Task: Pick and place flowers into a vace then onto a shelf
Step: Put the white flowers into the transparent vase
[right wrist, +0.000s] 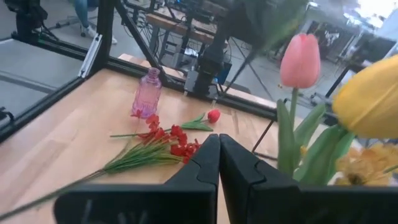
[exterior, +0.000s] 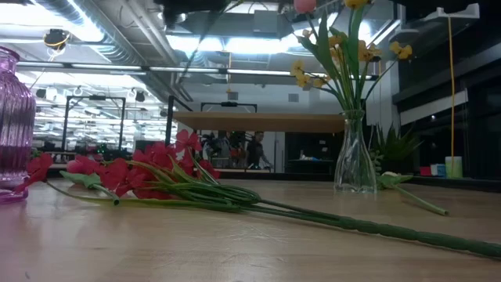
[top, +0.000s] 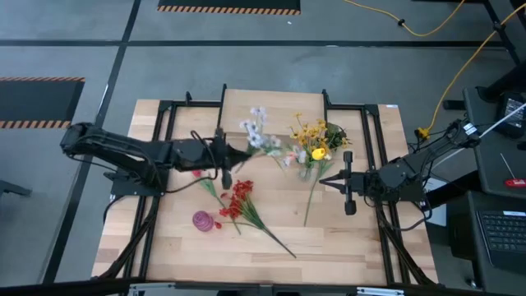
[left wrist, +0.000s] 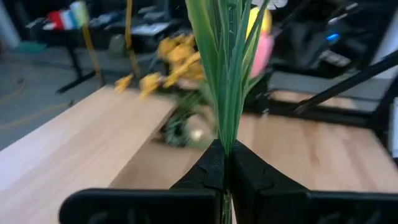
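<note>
We are clenching the left gripper (left wrist: 227, 168) on a green stalk (left wrist: 225, 74), carrying it toward the glass vase (exterior: 354, 157), right jaws closed empty.

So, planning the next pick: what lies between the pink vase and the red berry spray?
High view: only bare tabletop between pink vase and red berry spray.

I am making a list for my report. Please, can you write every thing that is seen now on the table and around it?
Clear glass vase: one, holding yellow blossoms and pink and yellow tulips, standing before the shelf.
Pink ribbed glass vase: one, empty, front left of table.
Red berry spray: one, lying flat beside the pink vase.
Red tulip: one, lying near the berry spray.
White-blossom stem: one, green stalks pinched in the left tool.
Low light wood shelf: one, table's far side.
Left tool: shut on the stalks.
Right tool: shut, empty, beside the clear vase.
</note>
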You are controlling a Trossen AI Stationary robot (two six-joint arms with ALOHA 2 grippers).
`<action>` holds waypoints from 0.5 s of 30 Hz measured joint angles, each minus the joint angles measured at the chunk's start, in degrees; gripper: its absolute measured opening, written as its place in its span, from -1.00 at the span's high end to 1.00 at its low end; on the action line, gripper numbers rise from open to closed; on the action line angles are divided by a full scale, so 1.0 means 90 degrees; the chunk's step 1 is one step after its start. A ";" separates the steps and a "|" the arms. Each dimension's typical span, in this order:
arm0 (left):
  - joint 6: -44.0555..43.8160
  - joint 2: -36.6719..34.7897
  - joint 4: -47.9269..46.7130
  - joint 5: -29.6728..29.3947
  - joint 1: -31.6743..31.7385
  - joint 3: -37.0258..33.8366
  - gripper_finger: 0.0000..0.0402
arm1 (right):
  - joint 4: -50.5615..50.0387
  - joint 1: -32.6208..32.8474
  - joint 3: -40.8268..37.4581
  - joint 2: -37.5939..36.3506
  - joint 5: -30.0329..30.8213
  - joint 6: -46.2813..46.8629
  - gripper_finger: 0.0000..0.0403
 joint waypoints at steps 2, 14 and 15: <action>0.0152 0.0209 0.0503 0.0135 -0.0130 0.0000 0.98 | 0.0038 0.0000 0.0000 0.0136 0.0002 0.0254 0.93; 0.0692 0.1508 0.2777 0.0951 -0.0528 0.0000 0.98 | 0.1414 0.0424 0.0000 0.1314 -0.0002 0.0314 0.93; 0.0739 0.1632 0.2964 0.1050 -0.0498 0.0000 0.98 | 0.1627 0.0432 0.0000 0.1404 -0.0005 0.0178 0.93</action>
